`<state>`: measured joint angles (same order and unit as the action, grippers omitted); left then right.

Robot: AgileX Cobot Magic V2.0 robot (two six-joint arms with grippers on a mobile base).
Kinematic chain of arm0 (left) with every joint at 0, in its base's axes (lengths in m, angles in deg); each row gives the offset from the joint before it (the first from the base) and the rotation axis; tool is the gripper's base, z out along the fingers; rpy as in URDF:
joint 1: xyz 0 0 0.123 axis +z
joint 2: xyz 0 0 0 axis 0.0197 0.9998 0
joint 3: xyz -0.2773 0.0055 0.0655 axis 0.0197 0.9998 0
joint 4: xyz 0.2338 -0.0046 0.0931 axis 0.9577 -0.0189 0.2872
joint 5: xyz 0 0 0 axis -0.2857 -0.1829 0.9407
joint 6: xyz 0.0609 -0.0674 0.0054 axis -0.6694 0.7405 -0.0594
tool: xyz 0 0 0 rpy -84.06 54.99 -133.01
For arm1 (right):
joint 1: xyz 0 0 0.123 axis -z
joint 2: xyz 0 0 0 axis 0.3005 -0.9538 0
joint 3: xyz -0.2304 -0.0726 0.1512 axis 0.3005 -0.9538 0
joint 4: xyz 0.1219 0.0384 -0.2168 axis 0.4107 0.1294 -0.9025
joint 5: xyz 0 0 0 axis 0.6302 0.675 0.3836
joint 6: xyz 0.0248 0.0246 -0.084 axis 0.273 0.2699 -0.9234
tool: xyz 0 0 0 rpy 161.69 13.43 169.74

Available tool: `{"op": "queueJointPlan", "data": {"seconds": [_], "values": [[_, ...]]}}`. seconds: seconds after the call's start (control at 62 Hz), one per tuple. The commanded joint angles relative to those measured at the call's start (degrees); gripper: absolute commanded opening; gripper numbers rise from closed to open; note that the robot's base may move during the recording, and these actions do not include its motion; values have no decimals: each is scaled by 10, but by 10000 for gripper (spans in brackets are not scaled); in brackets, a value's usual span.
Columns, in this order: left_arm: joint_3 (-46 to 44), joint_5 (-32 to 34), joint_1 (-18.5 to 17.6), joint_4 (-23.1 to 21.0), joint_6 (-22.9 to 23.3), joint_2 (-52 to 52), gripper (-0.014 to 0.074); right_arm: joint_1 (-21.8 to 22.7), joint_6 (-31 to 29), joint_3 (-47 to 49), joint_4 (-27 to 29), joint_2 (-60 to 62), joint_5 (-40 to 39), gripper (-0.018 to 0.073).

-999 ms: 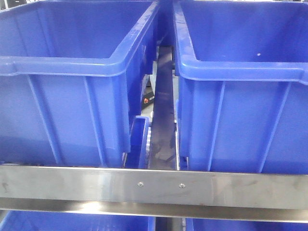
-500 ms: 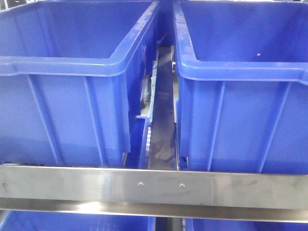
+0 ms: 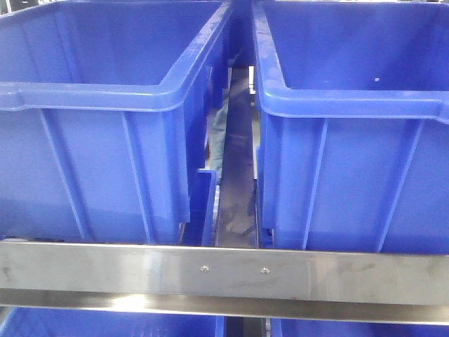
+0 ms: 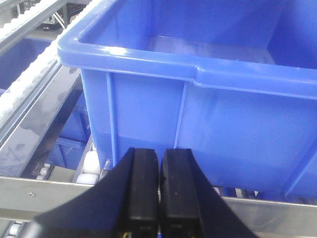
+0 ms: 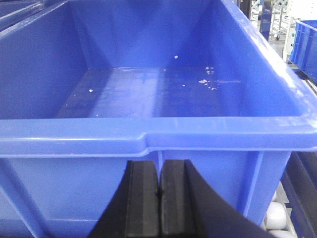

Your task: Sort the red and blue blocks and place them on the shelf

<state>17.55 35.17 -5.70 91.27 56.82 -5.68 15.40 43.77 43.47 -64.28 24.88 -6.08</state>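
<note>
- Neither the red nor the blue block shows up in any view right now. Can't tell where they are, so the sorting looks like it either hasn't started or the blocks sit somewhere off-camera.
- Left gripper (image 4: 158,191): fingers pressed together with just a sliver between, nothing in them. It's parked low in front of the left bin (image 4: 198,74), right above the shelf (image 4: 59,191) front rail.
- Right gripper (image 5: 159,198): same deal, fingers closed flat against each other, empty, sitting just in front of the right bin (image 5: 148,136) rim. That bin's floor only has a few pale specks on it.
- Front view shows the two bins side by side on the rack with a dark gap (image 3: 238,175) between them.
- Risks as I see it:
  - both grippers are close to bin walls, so moving forward without lifting would probably bump or shove a bin back on the white rollers (image 4: 91,166);
  - with fingers closed, any grab needs opening first, or it'll just knock a block away;
  - a small cube dropped near that gap could slip down between the bins;
  - the bins are the same blue, so mixing up which colour goes where seems easy.
</note>
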Motion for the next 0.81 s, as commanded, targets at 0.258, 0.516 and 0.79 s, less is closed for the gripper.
{"op": "queueJointPlan", "data": {"seconds": [0.258,0.516,0.79], "values": [[0,48,1,-8,7,-14,134,3,-5,11,0,11,-53,58],[16,91,3,-29,-28,-14,134,3,-5,11,0,11,-53,58],[26,126,6,-63,-90,-14,134,3,-5,11,0,11,-53,58]]}}
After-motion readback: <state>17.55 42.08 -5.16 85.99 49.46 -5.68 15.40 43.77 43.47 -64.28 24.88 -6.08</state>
